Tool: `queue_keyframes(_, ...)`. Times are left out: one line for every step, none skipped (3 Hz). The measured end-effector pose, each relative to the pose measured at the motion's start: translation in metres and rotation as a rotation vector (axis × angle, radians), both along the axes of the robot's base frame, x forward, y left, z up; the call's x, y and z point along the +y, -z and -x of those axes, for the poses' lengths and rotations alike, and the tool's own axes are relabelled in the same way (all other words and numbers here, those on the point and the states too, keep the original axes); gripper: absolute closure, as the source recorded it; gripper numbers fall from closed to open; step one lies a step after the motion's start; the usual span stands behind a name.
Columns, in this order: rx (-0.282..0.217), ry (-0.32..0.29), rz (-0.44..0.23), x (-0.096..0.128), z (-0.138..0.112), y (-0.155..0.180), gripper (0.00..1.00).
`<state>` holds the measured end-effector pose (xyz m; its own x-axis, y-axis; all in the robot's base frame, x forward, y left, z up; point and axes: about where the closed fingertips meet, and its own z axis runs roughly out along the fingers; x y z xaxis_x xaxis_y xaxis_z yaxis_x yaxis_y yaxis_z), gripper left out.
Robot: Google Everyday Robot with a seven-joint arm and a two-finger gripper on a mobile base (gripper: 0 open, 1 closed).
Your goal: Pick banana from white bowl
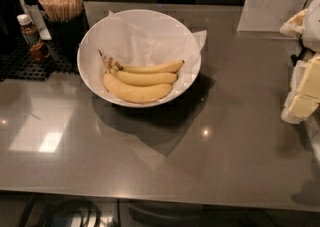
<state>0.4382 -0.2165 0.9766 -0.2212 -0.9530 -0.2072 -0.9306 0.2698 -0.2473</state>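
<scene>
Camera view: your gripper [302, 96] sits far right — spread or closed, can't tell — banana [152, 67] lies crosswise, well left.

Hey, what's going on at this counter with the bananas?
Nothing is being handled yet. The robot's gripper sits at the right edge of the view, off to the side of the white bowl and not touching it. The banana, the slimmer one on the inner curve of a bunch of three, lies in the paper-lined bowl on the grey counter. A cup of wooden sticks stands to the bowl's left.
</scene>
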Motion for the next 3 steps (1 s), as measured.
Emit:
queue_keyframes(0.000, 0.000, 0.000, 0.000, 0.000, 0.000, 0.00)
queue_keyframes(0.002, -0.058, 0.004, 0.019, -0.004, -0.001, 0.00)
queue_keyframes(-0.017, -0.178, -0.020, 0.060, -0.015, -0.010, 0.00)
